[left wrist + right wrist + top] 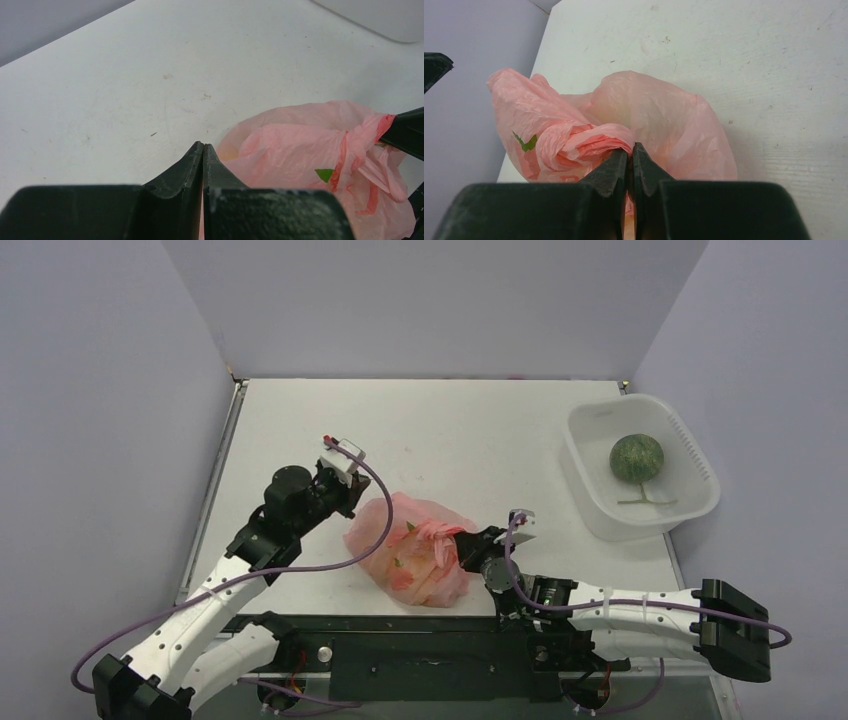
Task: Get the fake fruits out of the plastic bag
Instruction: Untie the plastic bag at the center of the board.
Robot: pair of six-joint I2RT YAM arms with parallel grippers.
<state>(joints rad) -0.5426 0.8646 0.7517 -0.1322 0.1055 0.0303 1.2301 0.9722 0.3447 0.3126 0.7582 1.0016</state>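
Observation:
The pink plastic bag point(415, 552) lies crumpled near the table's front middle, its handles twisted into a bunch point(584, 140). My right gripper point(464, 543) is shut on that bunch from the right point(630, 150). My left gripper point(351, 504) is shut, with its tips point(203, 146) in the air, clear of the bag's left edge point(300, 145). Pink shows through the slit between its jaws, but no film comes out at the tips. The fake fruits are hidden inside the bag. Only a yellowish tint point(227, 152), a reddish patch and two small green leaves point(325, 174) show through the film.
A white rigid tub point(700, 505) stands at the right back with a round green melon-like ball point(637, 456) in it; its corner shows in the left wrist view point(380, 15). Purple walls close in the table on the left, back and right.

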